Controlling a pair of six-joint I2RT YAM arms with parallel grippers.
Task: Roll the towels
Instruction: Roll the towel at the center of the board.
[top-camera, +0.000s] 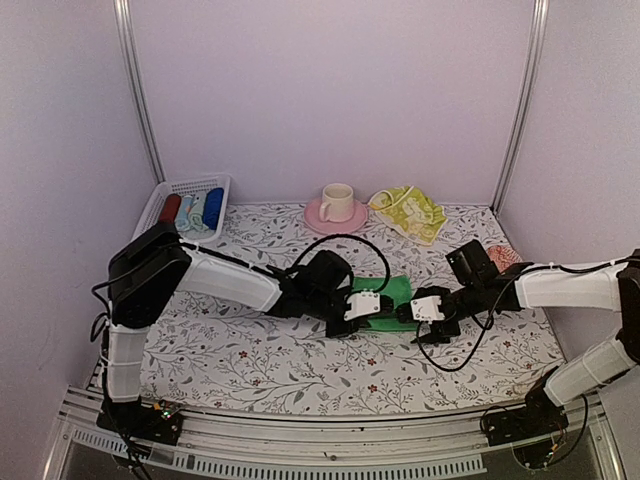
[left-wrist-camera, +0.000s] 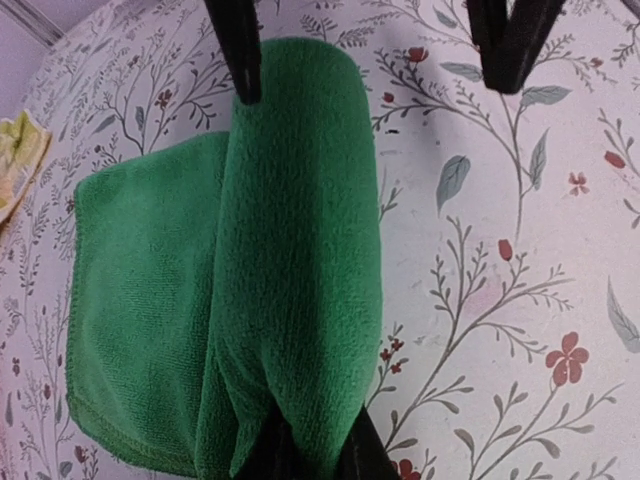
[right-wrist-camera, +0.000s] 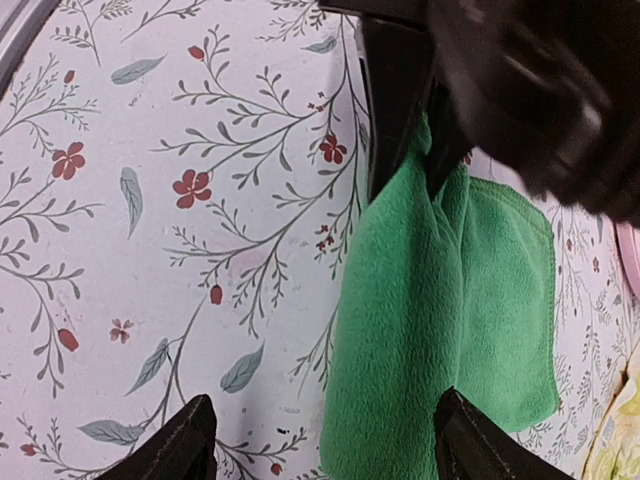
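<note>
Currently the left gripper (top-camera: 375, 312) is nearly closed, pinching one end of the green towel (top-camera: 398, 292), which lies half rolled on the bench (top-camera: 250, 350). The right gripper (top-camera: 414, 318) is spread at the opposite end. With only one end pinched, the loose roll could be sprung open, or skewed by uneven pushing.

The left claw (top-camera: 378, 312) and right claw (top-camera: 412, 318) flank the green towel (top-camera: 398, 290), seemingly touching its ends.
</note>
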